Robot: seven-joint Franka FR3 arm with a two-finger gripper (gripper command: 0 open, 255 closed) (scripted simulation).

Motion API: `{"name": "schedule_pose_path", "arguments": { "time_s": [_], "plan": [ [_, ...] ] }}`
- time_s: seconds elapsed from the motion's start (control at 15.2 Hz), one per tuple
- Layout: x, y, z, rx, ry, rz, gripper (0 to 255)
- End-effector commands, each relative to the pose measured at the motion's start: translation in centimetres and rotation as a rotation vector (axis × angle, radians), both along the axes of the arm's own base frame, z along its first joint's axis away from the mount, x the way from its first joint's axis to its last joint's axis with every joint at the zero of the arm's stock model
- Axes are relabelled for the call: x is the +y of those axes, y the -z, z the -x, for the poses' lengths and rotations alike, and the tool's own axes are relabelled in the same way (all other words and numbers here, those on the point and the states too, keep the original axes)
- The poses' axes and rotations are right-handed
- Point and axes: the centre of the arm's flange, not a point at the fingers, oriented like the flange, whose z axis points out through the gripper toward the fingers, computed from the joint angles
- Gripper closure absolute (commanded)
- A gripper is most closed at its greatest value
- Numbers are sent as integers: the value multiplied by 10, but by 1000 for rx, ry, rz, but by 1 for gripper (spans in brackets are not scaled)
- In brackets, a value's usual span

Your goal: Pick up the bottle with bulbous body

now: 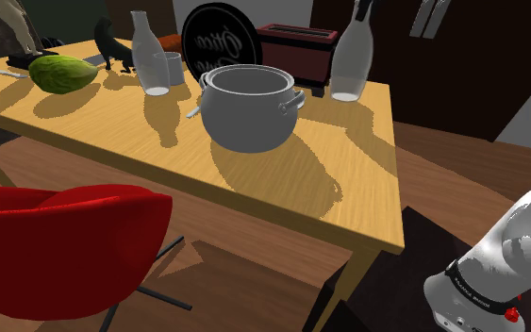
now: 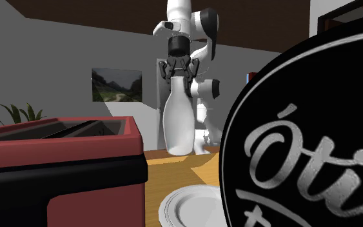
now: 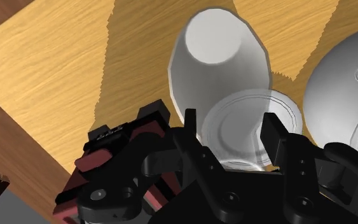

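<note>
White Franka arm [image 2: 189,19] built of rounded, tube-like links with dark grey joints. A black band [image 1: 471,288] with tiny white lettering rings its lowest link, beside a small red button [image 1: 512,314]. The gripper [image 3: 230,124] is glossy black, dotted with round screw recesses.

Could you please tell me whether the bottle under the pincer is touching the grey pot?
Apart. The shoulder view shows bare tabletop between the bottle's base and the pot's handle.
</note>
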Motion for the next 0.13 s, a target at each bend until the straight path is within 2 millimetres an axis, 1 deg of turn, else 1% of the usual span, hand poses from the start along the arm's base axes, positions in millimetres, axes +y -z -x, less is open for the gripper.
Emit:
{"name": "schedule_pose_path", "arguments": {
  "time_s": [0.0, 0.07],
  "plan": [
    [0, -7, 1, 0, 0, 0, 255],
    [0, -7, 1, 0, 0, 0, 255]
  ]
}}
